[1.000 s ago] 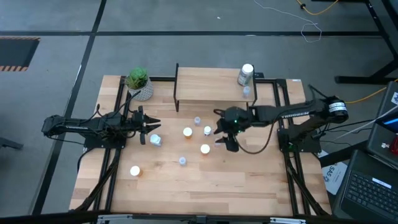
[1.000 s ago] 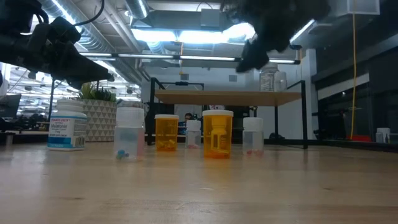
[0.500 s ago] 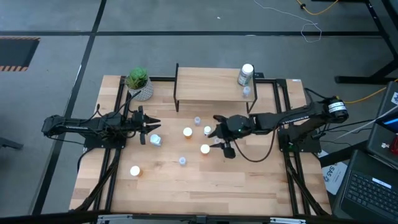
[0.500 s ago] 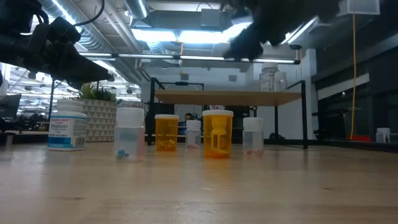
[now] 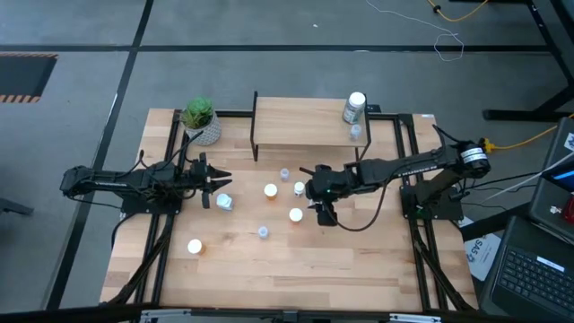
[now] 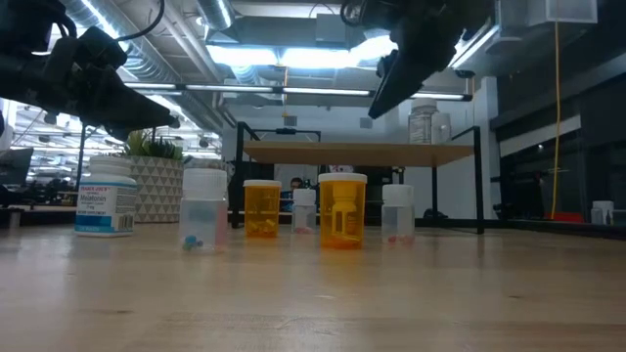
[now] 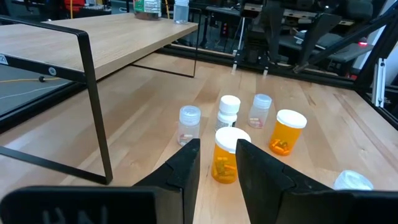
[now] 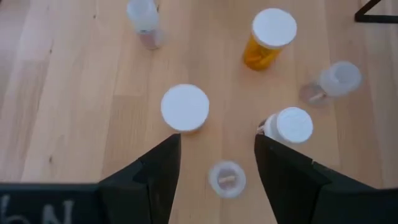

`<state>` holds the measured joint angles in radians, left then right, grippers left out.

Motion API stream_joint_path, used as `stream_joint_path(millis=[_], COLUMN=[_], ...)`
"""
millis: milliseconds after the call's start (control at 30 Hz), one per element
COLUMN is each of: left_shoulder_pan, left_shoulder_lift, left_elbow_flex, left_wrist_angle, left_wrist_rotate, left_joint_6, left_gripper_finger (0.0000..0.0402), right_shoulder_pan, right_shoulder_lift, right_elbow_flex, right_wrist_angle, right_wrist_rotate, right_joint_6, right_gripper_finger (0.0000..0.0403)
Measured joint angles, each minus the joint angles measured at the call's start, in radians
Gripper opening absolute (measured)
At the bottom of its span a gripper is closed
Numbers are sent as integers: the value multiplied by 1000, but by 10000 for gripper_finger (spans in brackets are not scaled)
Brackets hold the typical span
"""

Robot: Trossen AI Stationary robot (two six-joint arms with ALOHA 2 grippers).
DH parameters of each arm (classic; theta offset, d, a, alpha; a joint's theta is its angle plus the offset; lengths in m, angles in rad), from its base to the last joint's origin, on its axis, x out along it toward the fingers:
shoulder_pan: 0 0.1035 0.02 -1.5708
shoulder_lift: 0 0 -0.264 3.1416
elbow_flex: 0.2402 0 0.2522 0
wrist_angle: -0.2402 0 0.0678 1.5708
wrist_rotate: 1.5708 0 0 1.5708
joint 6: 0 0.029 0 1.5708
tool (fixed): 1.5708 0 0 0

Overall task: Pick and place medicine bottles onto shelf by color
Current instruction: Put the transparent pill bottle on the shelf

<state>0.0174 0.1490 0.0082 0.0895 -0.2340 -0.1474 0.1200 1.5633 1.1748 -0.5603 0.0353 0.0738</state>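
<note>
The right gripper [image 5: 317,196] has slid further left over the table, now above the loose orange bottle [image 5: 295,214], fingers spread and empty. The light-wood shelf [image 5: 300,122] carries a large greenish bottle [image 5: 354,107] at its right end. The low view shows the orange bottle's [image 6: 342,209] amber, white-capped body.

Bright ceiling strip lights [image 6: 293,54] glare in low view; arms backlit, high view even.

Orange bottles [image 6: 342,210], white caps; clear vials [image 6: 204,209]; white bottle [image 6: 106,197], blue label; light-wood shelf [image 5: 300,124], black legs.
</note>
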Motion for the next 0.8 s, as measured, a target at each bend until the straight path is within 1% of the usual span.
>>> stream_joint_path(millis=[100, 200, 433, 600, 800], left_shoulder_pan=[0, 0, 0, 0, 0], left_shoulder_lift=[0, 0, 0, 0, 0], left_elbow_flex=[0, 0, 0, 0, 0], left_wrist_angle=[0, 0, 0, -1, -2], left_wrist_rotate=[0, 0, 0, 0, 0], left_joint_6=[0, 0, 0, 0, 0], left_gripper_finger=[98, 98, 98, 98, 98], right_shoulder_pan=[0, -4, -5, -5, -5], right_shoulder_lift=[1, 3, 11, 19, 74], right_elbow_flex=[-9, -53, -152, -177, -183], right_wrist_angle=[-48, -61, 100, 114, 137], right_wrist_rotate=[1, 1, 23, 75, 54], right_joint_6=[-1, -2, -4, -3, -4], right_gripper_finger=[207, 207, 206, 206, 206])
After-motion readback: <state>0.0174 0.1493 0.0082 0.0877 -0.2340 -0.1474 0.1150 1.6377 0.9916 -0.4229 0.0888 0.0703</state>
